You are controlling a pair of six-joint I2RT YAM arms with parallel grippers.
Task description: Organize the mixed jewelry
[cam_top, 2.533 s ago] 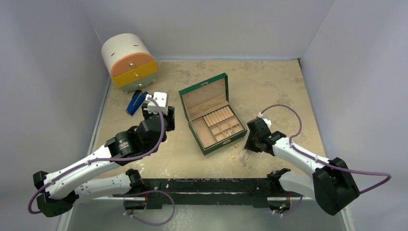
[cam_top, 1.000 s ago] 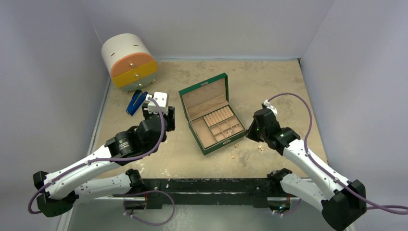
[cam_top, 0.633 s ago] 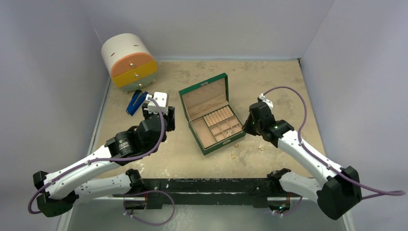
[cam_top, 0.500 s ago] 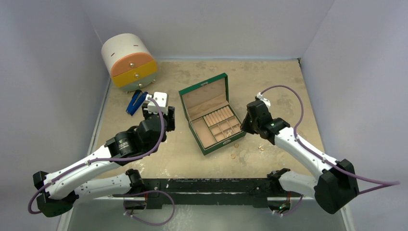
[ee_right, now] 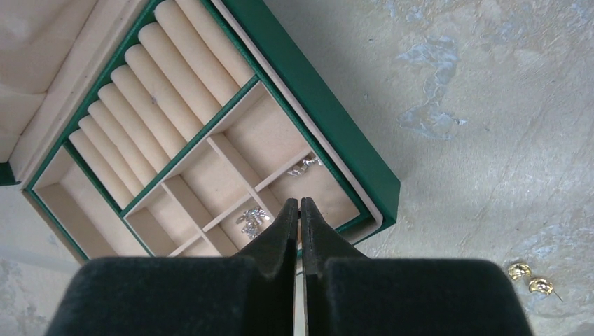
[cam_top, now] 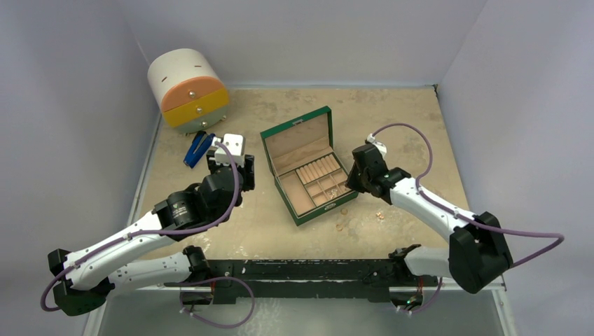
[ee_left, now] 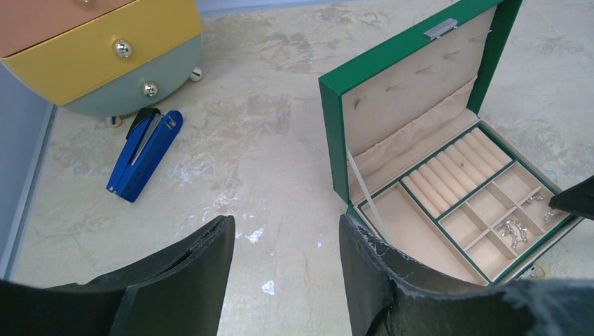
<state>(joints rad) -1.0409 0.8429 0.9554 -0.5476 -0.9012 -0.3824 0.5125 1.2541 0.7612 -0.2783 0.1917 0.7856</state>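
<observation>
The open green box (cam_top: 295, 130) stands mid-table, with ring rolls and small compartments inside. My right gripper (cam_top: 349, 183) hovers over its near right compartments. In the right wrist view the gripper (ee_right: 300, 203) is shut, with a thin earring post (ee_right: 314, 208) sticking out at the tips. Silver pieces (ee_right: 253, 218) lie in two compartments of the box (ee_right: 329, 119). Gold earrings (ee_right: 529, 279) lie on the table, with more gold pieces (cam_top: 340, 226) in front of the box. My left gripper (cam_top: 229, 157) is open and empty, left of the box (ee_left: 335, 140).
A blue-handled tool (cam_top: 198, 148) lies left of the box, also in the left wrist view (ee_left: 145, 154). A round drawer unit (cam_top: 188, 89) with orange and yellow drawers stands at the back left. Grey walls enclose the table.
My right gripper rose from the loose jewelry on the table and moved up-left to hover over the box's right compartments. The left arm has not moved.
</observation>
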